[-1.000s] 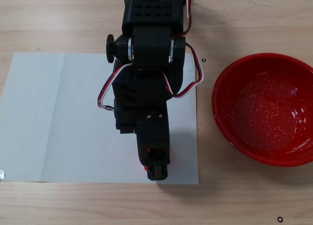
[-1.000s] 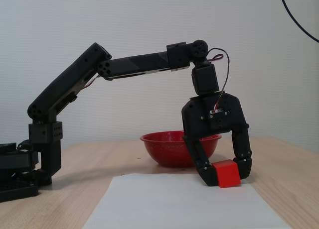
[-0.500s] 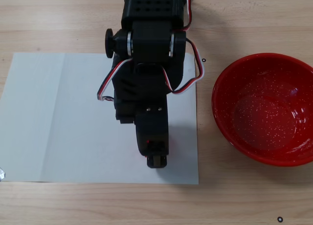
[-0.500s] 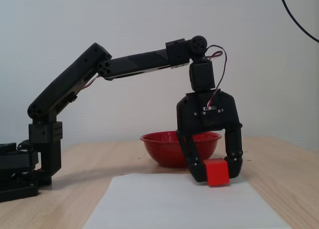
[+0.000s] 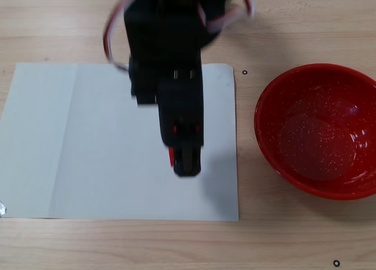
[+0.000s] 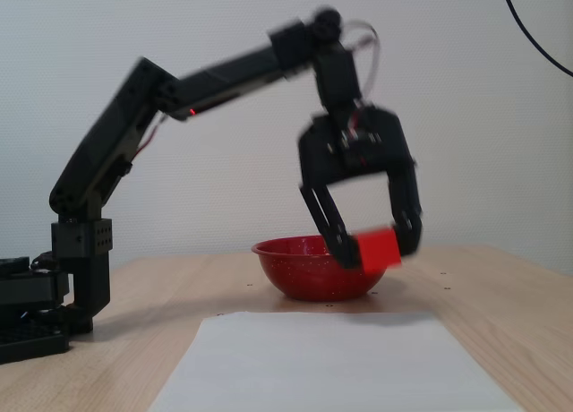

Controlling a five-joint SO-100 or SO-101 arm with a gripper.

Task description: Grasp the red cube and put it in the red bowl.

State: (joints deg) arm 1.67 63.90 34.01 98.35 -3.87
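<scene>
The pale wooden table [image 5: 305, 23] carries a large white rectangular paper sheet [image 5: 70, 141] spread across its middle. In a fixed view from above, the large round glossy red bowl [image 5: 320, 129] with white speckles sits at three o'clock from the sheet, on bare wood just beside its edge. The black jointed robot arm [image 6: 116, 152] reaches over the sheet from twelve o'clock. Its two-finger gripper [image 6: 376, 242] hangs raised above the paper, clenched around the small bright red plastic cube [image 6: 378, 249], which is off the table, seen from the side in front of the bowl [image 6: 313, 269]. From above only a red sliver of the cube [image 5: 171, 157] shows beside the gripper [image 5: 187, 158].
</scene>
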